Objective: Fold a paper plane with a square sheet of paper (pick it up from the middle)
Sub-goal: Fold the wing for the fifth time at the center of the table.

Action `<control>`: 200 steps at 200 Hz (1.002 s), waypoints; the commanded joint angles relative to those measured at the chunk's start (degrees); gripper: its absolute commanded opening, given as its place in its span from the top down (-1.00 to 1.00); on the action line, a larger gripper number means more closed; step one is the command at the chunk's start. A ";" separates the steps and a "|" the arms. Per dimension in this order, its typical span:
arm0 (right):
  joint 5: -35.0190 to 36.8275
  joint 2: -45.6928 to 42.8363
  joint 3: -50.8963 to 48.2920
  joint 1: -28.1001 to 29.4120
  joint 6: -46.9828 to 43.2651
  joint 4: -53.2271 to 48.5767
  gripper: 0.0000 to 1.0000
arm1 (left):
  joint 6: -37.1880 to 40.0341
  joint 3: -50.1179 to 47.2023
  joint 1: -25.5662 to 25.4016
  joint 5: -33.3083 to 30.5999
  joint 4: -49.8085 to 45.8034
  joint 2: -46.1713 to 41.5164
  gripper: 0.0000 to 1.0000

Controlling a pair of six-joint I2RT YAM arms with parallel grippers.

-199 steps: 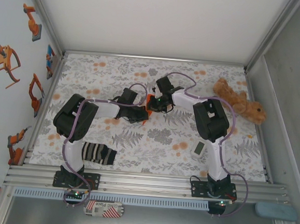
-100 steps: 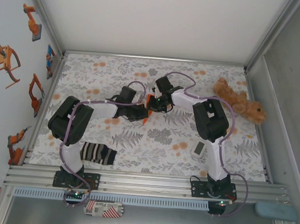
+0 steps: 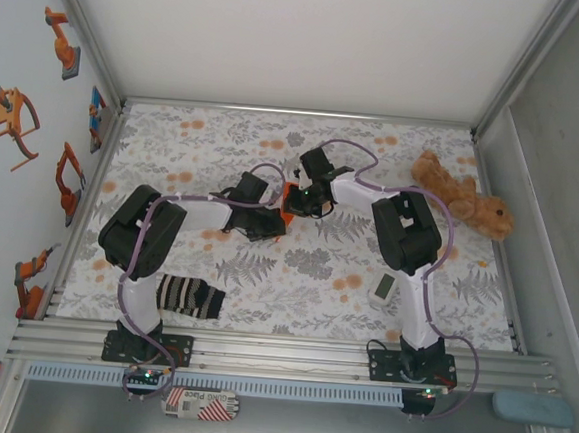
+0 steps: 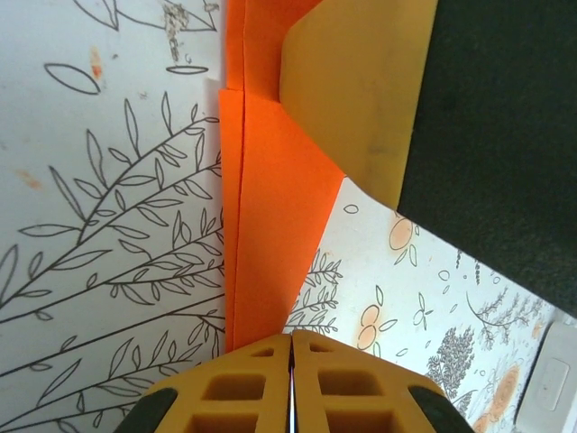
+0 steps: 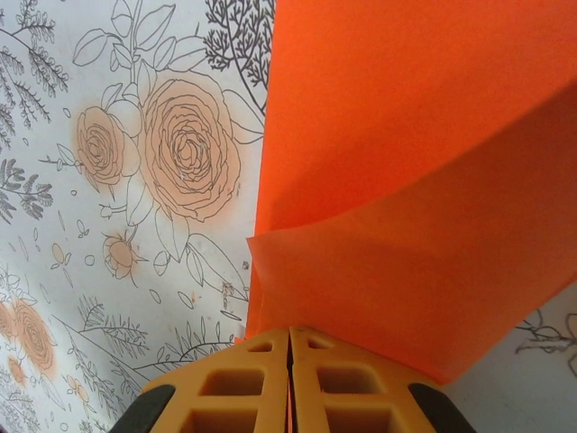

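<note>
mid-fold: orange paper (image 4: 270, 225) layered, more folds left | left end effector (image 4: 291, 347), right end effector (image 5: 289, 338) both pinching it | centre of tabletop (image 3: 293, 299)

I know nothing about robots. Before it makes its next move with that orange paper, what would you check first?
1. Is the left gripper shut on the orange paper? Ok.
2. Is the right gripper shut on the same paper? Ok.
3. Are folded layers visible, one edge overlapping another? Ok.
4. Is the crease straight along its whole length? Cannot tell.
5. Are the sock and plush toy apart from the paper? Ok.
</note>
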 commanded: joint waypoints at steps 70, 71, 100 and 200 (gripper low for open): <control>6.67 4.48 -0.54 0.03 1.09 -6.48 0.84 | -1.18 -6.42 -2.83 -2.78 -4.76 -3.05 0.85; 6.67 4.50 -0.54 0.03 1.05 -6.52 0.84 | -1.18 -6.47 -2.85 -2.81 -4.77 -3.09 0.85; 7.02 4.63 -0.63 0.03 1.10 -6.92 0.84 | -1.44 -8.30 -3.10 -3.05 -5.61 -5.34 0.85; 4.80 -3.78 -10.71 0.88 11.29 -1.02 0.87 | -2.05 -8.67 -3.63 -7.12 -4.51 -18.65 0.84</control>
